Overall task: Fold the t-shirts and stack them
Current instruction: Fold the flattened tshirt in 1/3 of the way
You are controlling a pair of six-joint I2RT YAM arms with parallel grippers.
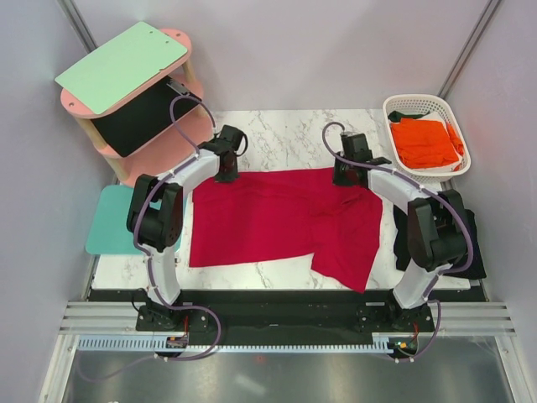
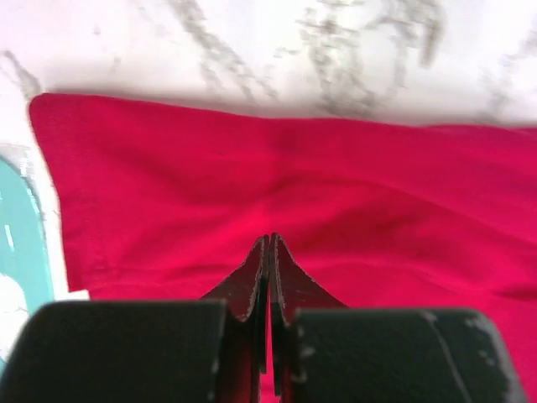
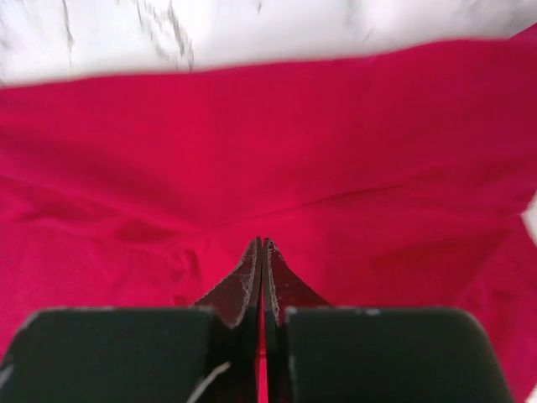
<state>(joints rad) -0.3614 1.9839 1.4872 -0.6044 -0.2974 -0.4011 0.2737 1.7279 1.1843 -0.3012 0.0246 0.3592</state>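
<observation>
While left hand and right hand are empty, red t-shirt lies left-right.

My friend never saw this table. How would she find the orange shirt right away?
Find the white marble table, then look at its far right corner, where a white plastic lattice basket sits. The bright orange cloth t-shirt lies inside it. Colour sets it apart: the crimson red cloth t-shirt is spread across the table, and the black cloth t-shirt lies by the right edge.
</observation>
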